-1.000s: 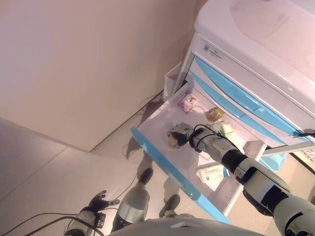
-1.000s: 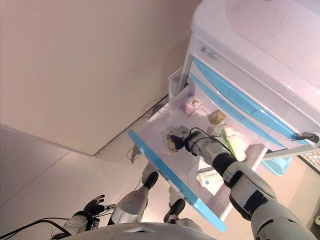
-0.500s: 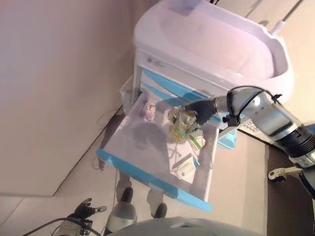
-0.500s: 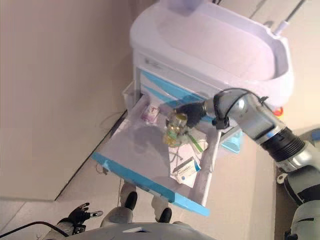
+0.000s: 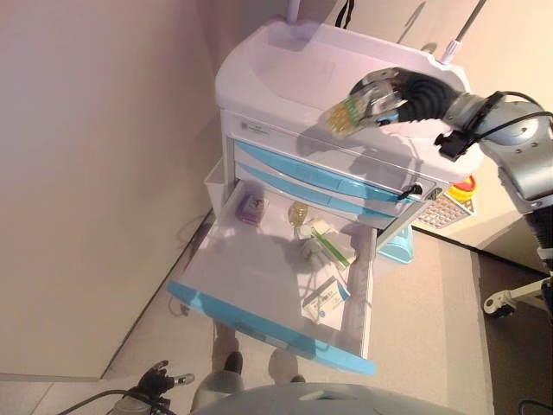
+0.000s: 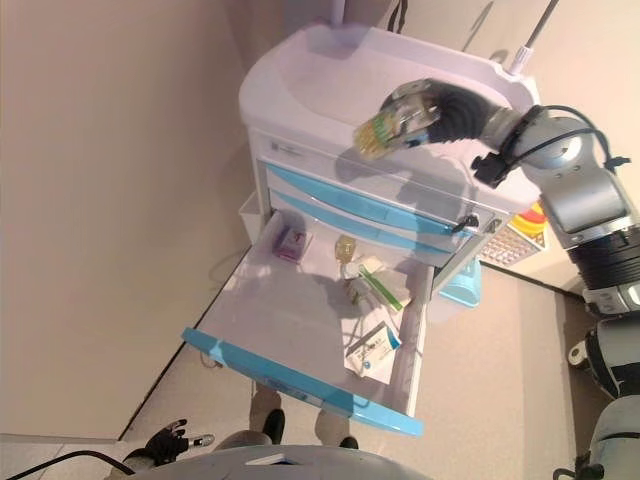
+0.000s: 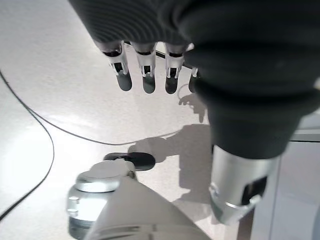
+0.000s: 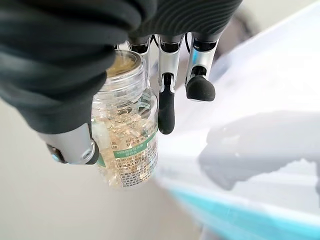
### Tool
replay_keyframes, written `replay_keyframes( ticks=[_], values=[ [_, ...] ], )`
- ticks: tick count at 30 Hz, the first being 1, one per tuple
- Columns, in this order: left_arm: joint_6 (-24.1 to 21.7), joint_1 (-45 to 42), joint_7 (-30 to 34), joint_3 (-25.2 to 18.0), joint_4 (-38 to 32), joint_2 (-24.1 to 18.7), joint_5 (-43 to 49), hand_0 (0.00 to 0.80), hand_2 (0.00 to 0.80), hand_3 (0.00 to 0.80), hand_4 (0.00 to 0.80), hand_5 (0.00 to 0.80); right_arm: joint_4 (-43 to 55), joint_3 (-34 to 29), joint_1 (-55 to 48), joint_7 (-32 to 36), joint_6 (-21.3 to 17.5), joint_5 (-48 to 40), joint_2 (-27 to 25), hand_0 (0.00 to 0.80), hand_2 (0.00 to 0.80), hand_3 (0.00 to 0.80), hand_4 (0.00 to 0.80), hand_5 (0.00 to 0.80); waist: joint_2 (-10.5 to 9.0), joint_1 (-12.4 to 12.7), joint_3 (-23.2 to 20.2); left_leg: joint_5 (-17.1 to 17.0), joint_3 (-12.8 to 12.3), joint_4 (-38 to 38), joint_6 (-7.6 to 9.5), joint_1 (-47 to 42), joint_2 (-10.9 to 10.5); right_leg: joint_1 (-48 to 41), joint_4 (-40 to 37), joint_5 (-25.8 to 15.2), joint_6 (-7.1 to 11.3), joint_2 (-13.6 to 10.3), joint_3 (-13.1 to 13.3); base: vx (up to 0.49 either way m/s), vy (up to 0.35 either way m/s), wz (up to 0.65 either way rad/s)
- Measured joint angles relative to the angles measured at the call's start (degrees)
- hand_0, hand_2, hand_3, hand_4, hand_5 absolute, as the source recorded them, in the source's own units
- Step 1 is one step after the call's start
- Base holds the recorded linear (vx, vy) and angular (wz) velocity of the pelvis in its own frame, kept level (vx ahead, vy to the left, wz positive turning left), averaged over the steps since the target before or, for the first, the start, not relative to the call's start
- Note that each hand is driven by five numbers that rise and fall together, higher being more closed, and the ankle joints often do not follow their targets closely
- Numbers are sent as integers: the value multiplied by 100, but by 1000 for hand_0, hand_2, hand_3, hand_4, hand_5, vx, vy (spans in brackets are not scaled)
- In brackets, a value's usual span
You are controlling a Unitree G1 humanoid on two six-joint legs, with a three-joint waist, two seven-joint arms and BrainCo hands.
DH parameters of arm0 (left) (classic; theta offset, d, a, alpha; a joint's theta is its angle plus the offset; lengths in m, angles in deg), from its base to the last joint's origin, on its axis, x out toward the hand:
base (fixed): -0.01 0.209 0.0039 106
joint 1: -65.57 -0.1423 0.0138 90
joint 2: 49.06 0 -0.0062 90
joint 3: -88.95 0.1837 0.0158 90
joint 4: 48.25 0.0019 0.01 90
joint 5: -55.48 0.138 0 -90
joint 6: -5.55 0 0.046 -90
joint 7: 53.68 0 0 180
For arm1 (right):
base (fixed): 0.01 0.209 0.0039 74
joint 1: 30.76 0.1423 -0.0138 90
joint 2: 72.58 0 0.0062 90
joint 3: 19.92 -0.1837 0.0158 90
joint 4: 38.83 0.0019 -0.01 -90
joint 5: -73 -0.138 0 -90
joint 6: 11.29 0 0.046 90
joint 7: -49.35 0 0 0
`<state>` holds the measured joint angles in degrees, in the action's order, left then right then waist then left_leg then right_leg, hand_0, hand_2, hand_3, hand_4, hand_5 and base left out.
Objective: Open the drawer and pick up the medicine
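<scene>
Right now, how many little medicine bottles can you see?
2. One clear bottle is held in the right hand above the cart top; a smaller bottle stands at the open drawer's back. Others may be hidden.

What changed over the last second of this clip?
The right hand, down in the open drawer a second ago, has lifted the medicine bottle out and now holds it above the cart's top. The drawer stays open with its other packs inside; the left hand still hangs open near the floor.

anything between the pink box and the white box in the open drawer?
Yes: a small bottle and green-striped packets lie between the pink box and white box, per the left eye view.
</scene>
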<state>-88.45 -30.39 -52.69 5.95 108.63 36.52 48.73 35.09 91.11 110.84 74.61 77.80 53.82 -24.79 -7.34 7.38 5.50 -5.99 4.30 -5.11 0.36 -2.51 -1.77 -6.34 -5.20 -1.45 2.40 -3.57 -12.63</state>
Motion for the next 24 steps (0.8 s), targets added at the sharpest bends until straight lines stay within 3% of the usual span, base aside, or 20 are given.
replay_keyframes(
  ticks=[6, 11, 17, 24],
  values=[
    [5, -23, -3, 10, 205, 15, 0, 0, 0, 0, 0, 0, -1516, 293, 869, -481, 147, 11, -197, 800, 800, 800, 800, 800, 54, 56, -11, -25, 92, 1, 13, 17, -15, -33, -3, 1, 1, 7, -101, 25, -6, 9],
    [12, 11, -1, 236, 212, 24, -3, 0, 0, 0, 0, 0, -2627, 1137, 1774, -787, 220, 312, -209, 800, 800, 800, 800, 800, 96, 199, 15, -62, 250, 2, 14, 16, -28, -102, -5, 31, 31, 2, -242, 12, 3, 17],
    [12, 33, -1, 252, 204, 17, -5, 0, 0, 0, 0, 0, -3688, 1704, 2401, -893, 287, 1169, -203, 800, 800, 800, 800, 800, 111, 442, 26, -100, 413, 2, -20, 90, -46, -100, -4, 38, 30, -1, -408, 8, -10, 14],
    [12, 37, -1, 461, 179, -22, -11, 0, 0, 0, 0, 0, -4208, 2271, 2545, -893, 295, 2199, -186, 800, 800, 800, 800, 800, 90, 636, 59, -148, 543, 2, -31, 148, -54, -95, -5, 40, 30, 5, -535, -1, -16, 10]
  ],
)
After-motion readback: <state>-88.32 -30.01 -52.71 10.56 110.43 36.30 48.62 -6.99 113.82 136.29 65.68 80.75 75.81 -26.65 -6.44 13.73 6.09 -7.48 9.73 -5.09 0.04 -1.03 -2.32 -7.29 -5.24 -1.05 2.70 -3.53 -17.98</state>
